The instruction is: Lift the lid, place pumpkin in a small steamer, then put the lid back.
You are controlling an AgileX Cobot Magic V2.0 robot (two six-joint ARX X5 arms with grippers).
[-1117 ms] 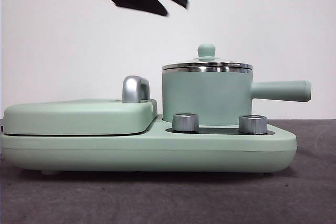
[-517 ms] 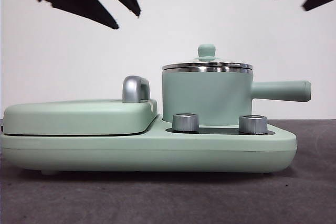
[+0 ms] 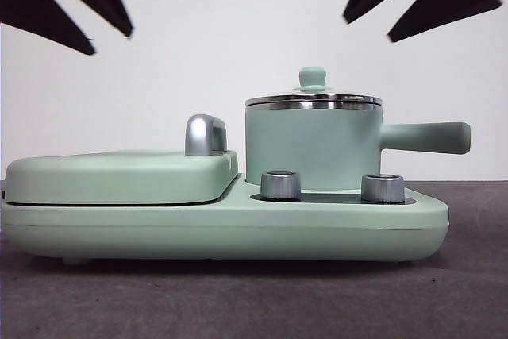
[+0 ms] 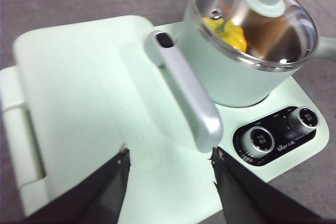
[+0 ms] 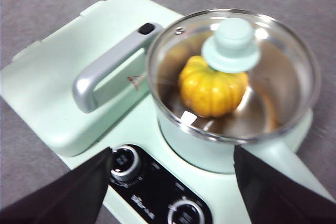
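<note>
The pumpkin (image 5: 212, 92) sat inside the small steamer (image 5: 231, 145) under the lid (image 5: 231, 51), with both grippers spread and empty above it.

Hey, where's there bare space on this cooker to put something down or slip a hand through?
The flat hinged cover, beside its silver handle, is the widest bare patch. The right side is crowded: the small steamer with the lid on and the pumpkin inside, two knobs right in front. Both grippers hang open above.
</note>
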